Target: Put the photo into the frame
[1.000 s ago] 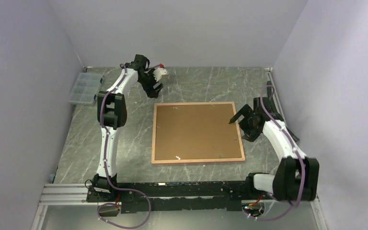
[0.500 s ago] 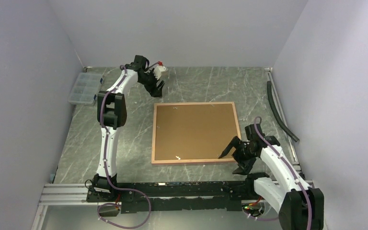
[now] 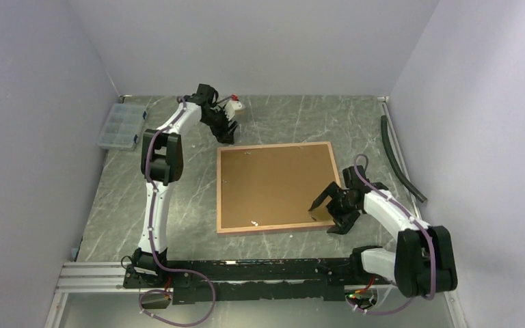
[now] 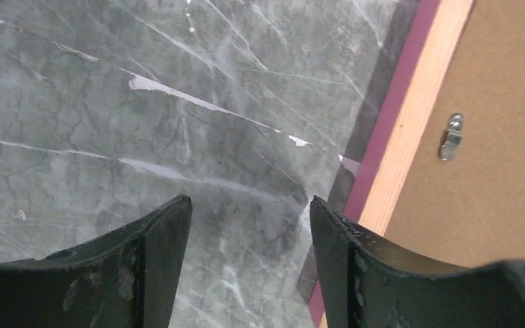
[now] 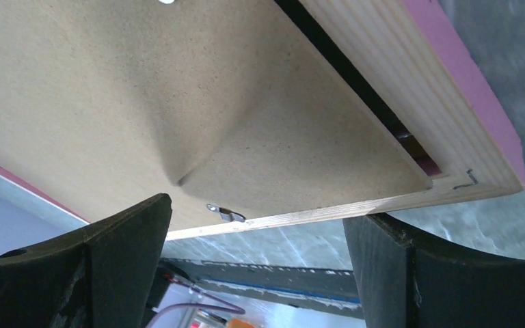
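Observation:
The frame (image 3: 284,228) lies face down on the table, tan back up, pink edge showing. The brown backing board (image 3: 277,184) fills it. The photo is hidden. My left gripper (image 3: 227,131) is open and empty just off the frame's far left corner; in the left wrist view (image 4: 249,212) bare table lies between its fingers, and the frame rail (image 4: 410,130) runs on the right. My right gripper (image 3: 327,217) is open at the frame's near right corner. In the right wrist view (image 5: 256,212) the board (image 5: 178,89) bows up beside the rail (image 5: 410,89), with a dark gap between them.
A clear plastic organiser box (image 3: 119,126) sits at the far left. A black hose (image 3: 400,160) lies along the right wall. Small metal clips (image 4: 452,135) sit on the board's edge. The aluminium base rail (image 3: 96,277) runs along the near edge.
My right arm swung from the frame's far right side to its near right corner. My left gripper moved down towards the far left corner. The frame's far right corner shifted slightly.

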Motion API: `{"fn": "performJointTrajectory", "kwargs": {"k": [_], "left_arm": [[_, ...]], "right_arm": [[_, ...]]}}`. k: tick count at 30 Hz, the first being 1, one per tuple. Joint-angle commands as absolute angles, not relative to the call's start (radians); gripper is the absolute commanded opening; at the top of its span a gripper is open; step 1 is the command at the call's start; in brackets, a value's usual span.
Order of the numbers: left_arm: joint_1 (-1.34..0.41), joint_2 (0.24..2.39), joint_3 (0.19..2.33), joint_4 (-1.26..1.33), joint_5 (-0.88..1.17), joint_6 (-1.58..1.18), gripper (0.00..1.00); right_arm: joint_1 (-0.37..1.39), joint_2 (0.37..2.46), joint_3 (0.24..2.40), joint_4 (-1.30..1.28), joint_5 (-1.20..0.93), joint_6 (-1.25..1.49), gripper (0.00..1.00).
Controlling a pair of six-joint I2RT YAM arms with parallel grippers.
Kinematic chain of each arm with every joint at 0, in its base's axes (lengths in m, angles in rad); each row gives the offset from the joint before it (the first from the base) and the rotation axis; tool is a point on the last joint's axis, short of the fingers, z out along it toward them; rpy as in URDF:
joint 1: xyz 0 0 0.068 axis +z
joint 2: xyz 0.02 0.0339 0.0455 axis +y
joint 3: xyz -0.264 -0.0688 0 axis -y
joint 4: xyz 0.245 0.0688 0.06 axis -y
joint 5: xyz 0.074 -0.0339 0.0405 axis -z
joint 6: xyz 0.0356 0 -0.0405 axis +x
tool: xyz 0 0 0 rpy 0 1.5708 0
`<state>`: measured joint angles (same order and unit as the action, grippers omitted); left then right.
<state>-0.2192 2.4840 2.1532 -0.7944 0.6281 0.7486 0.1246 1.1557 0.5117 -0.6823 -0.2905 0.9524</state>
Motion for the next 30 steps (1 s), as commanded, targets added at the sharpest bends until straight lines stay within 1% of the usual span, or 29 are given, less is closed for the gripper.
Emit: {"fn": "performJointTrajectory", "kwargs": {"k": [1, 7, 11, 13, 16, 18, 25, 30], "left_arm": [[-0.209, 2.451, 2.109, -0.944, 0.627, 0.807, 0.66], [-0.179, 2.386, 2.004, -1.065, 0.647, 0.875, 0.62], [-0.146, 2.337, 1.944, -1.088, 0.654, 0.878, 0.63], [-0.129, 2.328, 1.958, -1.106, 0.671, 0.859, 0.62], [-0.114, 2.33, 2.031, -1.164, 0.692, 0.814, 0.57], [-0.107, 2.328, 2.043, -1.22, 0.725, 0.825, 0.57], [-0.106, 2.279, 1.837, -1.224, 0.717, 0.872, 0.57], [-0.105, 2.214, 1.701, -1.242, 0.738, 0.917, 0.57]], "right_arm": [[0.114, 1.236, 0.594, -0.495, -0.218, 0.932, 1.0], [0.106, 1.334, 0.692, -0.428, -0.198, 0.907, 1.0], [0.125, 1.352, 0.714, -0.418, -0.224, 0.914, 1.0], [0.132, 1.341, 0.707, -0.422, -0.23, 0.908, 1.0], [0.129, 1.331, 0.72, -0.433, -0.218, 0.892, 0.99], [0.126, 1.351, 0.747, -0.426, -0.216, 0.886, 0.98], [0.112, 1.517, 0.908, -0.364, -0.206, 0.885, 0.97], [0.078, 1.655, 1.061, -0.343, -0.204, 0.871, 0.97]]}}
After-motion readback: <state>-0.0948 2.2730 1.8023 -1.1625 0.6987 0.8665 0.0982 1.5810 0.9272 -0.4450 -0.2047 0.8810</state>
